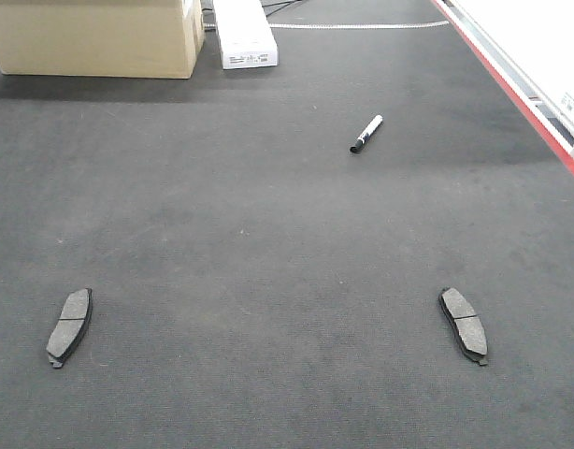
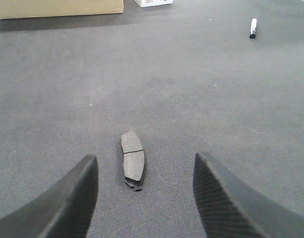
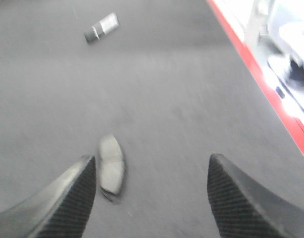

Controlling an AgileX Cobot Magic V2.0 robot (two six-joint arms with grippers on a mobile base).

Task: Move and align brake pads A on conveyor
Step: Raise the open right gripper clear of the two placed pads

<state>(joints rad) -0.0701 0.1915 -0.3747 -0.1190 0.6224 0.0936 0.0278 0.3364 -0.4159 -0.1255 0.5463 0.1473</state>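
Note:
Two brake pads A lie flat on the dark conveyor (image 1: 268, 243): one at the near left (image 1: 70, 325) and one at the near right (image 1: 464, 324). Neither gripper shows in the front view. In the left wrist view my left gripper (image 2: 144, 171) is open and hovers over the left pad (image 2: 132, 158), which lies between the fingers and slightly left of centre. In the blurred right wrist view my right gripper (image 3: 151, 171) is open, with the right pad (image 3: 111, 164) lying just inside the left finger (image 3: 77, 196). Nothing is held.
A black-and-white marker pen (image 1: 366, 134) lies on the belt at the middle right. A cardboard box (image 1: 100, 37) and a white box (image 1: 243, 33) stand at the far end. The red edge stripe (image 1: 521, 103) runs along the right side.

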